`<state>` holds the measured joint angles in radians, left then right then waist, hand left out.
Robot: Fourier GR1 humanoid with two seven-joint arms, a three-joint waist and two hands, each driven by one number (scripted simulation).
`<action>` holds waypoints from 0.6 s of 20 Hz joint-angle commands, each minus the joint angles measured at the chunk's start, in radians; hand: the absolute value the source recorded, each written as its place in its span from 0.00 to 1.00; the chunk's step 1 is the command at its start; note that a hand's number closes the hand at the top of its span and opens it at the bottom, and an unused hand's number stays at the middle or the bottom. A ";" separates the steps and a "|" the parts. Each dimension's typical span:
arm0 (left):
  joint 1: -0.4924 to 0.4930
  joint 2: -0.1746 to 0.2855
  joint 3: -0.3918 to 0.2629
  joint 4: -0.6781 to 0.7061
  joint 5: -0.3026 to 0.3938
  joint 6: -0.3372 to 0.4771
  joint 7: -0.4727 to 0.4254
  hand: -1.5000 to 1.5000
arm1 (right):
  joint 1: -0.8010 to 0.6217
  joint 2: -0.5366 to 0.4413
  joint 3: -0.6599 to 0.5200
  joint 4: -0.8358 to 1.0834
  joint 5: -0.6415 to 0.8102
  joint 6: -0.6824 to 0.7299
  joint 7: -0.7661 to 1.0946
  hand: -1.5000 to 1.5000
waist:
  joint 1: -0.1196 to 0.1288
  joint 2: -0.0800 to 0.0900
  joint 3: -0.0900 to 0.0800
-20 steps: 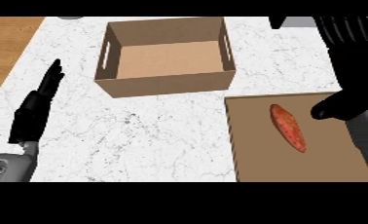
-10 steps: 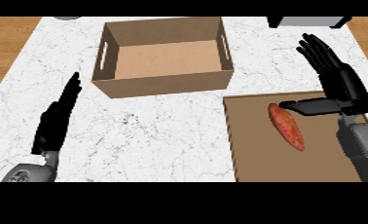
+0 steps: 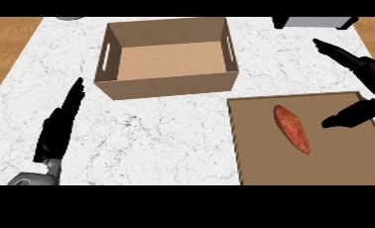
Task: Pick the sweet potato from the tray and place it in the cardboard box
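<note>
orange sweet potato [image 3: 291,128] lies near-to-far on the tray [image 3: 256,167], right hand [image 3: 350,60] beside it, fingers spread.

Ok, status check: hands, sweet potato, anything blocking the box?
Right hand open beside sweet potato, not touching. Left hand open, resting at left. Sweet potato lying on tray. Nothing seen between tray and cardboard box.

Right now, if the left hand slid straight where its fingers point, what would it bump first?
Probably the left wall of the cardboard box; the left hand points up the counter just beside it. It could slip past, since depth is unclear.
</note>
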<state>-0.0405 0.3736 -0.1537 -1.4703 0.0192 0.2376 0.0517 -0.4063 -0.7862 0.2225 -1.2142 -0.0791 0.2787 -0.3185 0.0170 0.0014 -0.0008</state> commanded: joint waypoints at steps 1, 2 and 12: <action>-0.033 -0.010 -0.006 0.012 -0.010 0.002 0.029 0.50 | -0.083 -0.133 0.093 -0.006 0.114 0.150 0.079 0.00 | 0.005 0.003 -0.002; 0.004 0.018 0.011 -0.019 0.001 -0.010 0.023 0.50 | -0.048 -0.164 0.123 -0.021 0.150 0.176 0.057 0.00 | 0.007 -0.002 -0.001; 0.079 -0.013 0.009 -0.129 -0.042 0.006 0.058 0.50 | -0.058 -0.042 0.202 -0.139 0.280 0.297 0.270 0.00 | -0.007 -0.003 0.001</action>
<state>-0.0113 0.3753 -0.1378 -1.5325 -0.0002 0.2313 0.0916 -0.4605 -0.8887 0.4088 -1.3439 0.1392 0.5552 -0.1167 0.0083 -0.0015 -0.0008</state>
